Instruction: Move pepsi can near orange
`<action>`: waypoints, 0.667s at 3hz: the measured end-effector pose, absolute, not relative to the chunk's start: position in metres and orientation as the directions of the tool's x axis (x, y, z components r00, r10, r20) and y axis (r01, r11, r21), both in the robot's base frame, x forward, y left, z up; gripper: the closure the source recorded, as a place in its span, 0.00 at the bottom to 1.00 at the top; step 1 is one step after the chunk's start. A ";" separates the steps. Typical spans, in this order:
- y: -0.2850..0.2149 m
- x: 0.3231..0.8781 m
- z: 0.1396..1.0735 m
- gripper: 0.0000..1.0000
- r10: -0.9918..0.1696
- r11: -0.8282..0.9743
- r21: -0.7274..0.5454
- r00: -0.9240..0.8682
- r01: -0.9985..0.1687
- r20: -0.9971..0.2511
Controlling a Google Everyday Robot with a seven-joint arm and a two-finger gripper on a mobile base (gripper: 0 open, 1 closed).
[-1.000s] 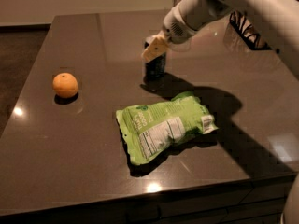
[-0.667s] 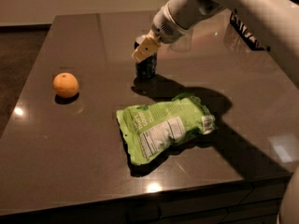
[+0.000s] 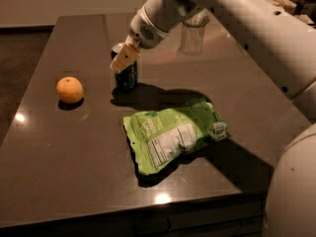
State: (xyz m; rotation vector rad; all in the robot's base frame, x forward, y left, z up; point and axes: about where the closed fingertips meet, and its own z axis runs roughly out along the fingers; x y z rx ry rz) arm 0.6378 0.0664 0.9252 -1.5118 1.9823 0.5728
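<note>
The dark pepsi can [image 3: 127,76] stands upright on the dark table [image 3: 74,147], right of the orange [image 3: 69,90]. A gap of about one can width lies between them. My gripper [image 3: 123,58] reaches in from the upper right and is shut on the can's upper part, its tan fingertips [image 3: 122,59] over the can's top and side. The white arm [image 3: 207,4] stretches back to the right.
A light green chip bag [image 3: 175,137] lies flat in front of and right of the can. A clear glass cup [image 3: 192,33] stands behind the arm near the table's far side. The table's front edge runs along the bottom.
My gripper has moved left with the can in it, toward the orange. The chip bag and the orange have not moved.
</note>
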 end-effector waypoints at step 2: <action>0.111 0.635 0.921 0.83 -0.748 0.174 -0.018 -0.120 -0.985 -0.653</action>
